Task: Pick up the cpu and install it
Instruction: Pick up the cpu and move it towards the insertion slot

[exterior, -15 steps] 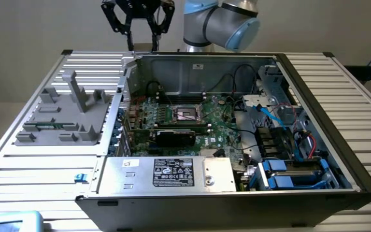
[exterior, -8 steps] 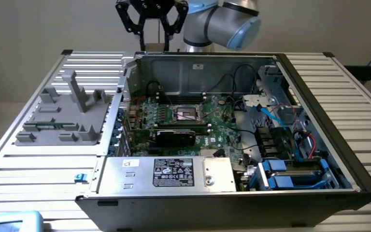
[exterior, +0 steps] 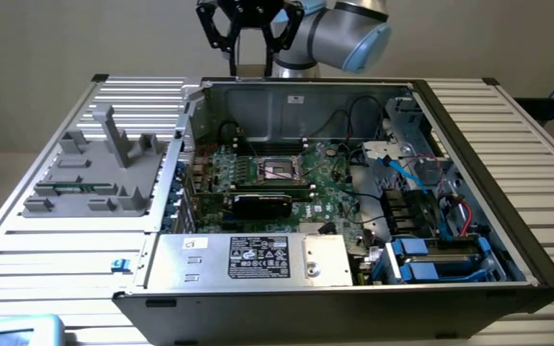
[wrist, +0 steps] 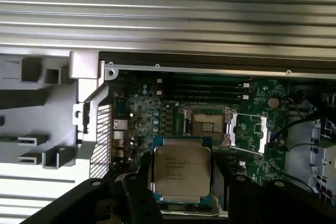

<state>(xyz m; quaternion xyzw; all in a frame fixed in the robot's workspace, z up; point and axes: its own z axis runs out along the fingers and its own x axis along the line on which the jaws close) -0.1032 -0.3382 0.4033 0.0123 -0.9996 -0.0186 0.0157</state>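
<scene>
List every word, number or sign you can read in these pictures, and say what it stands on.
No text is legible.
cpu lid: printed lines, too blurred to read.
Black label on the power supply: print too small to read.
White sticker beside it: unreadable.

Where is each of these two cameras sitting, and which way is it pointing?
Exterior view: off the arm, raised, looking down at a slant into the open computer case; it shows the arm and gripper above the case's far side.
Wrist view: on the arm's wrist, looking down onto the motherboard; it shows the fingers gripping the cpu.
Shared: the open socket and the grey tray beside the case.
</scene>
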